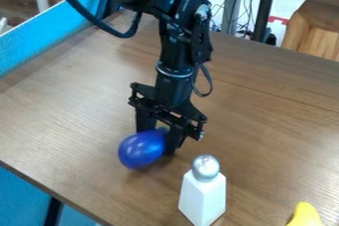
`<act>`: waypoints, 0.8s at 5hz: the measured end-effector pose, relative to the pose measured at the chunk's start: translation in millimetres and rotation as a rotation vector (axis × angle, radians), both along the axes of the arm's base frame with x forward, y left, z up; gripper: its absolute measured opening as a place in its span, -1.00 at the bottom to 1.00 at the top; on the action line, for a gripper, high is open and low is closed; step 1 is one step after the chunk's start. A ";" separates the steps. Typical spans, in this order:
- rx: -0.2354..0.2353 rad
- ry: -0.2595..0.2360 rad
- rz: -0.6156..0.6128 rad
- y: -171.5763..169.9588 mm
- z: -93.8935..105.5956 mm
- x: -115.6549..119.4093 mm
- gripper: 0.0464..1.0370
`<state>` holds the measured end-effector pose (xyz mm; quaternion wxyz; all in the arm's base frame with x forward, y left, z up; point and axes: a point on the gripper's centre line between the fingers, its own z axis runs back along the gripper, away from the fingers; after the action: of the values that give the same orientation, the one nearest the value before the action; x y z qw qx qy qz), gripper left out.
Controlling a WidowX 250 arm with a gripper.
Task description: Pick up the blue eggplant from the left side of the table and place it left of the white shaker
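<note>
So the black gripper [159,143] is hanging down over the wood-look tabletop [73,116], and it's sitting up and to the left of the white bottle [202,197] as the camera is seeing it. The fingers [174,141] are standing fairly wide apart. A shiny blue egg-shaped toy [141,149] is lying right at them: its upper right end is tucking into the gap, while the fat rounded part is bulging out toward the camera and covering the lower part of one finger. The other finger is coming down just beside it, on the side nearer the bottle. Can't tell if they're actually squeezing it.

Going by that same bottle, the toy is resting up and to the left, near it but not touching. The bottle itself is standing upright and wearing a round silver top [205,167]. Off to its lower right, a yellow thing [306,216] is poking in at the bottom edge, mostly cut off. Way beyond the bottle, a blue panel [53,31] is running along the upper left, and a light wooden piece [317,29] is showing at the upper right.
</note>
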<state>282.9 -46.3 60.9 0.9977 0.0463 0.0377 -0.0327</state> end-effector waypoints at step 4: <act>-0.061 0.068 0.086 2.7 -8.1 -17.9 0.93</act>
<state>265.0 -43.7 52.8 0.9973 0.0132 0.0724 0.0073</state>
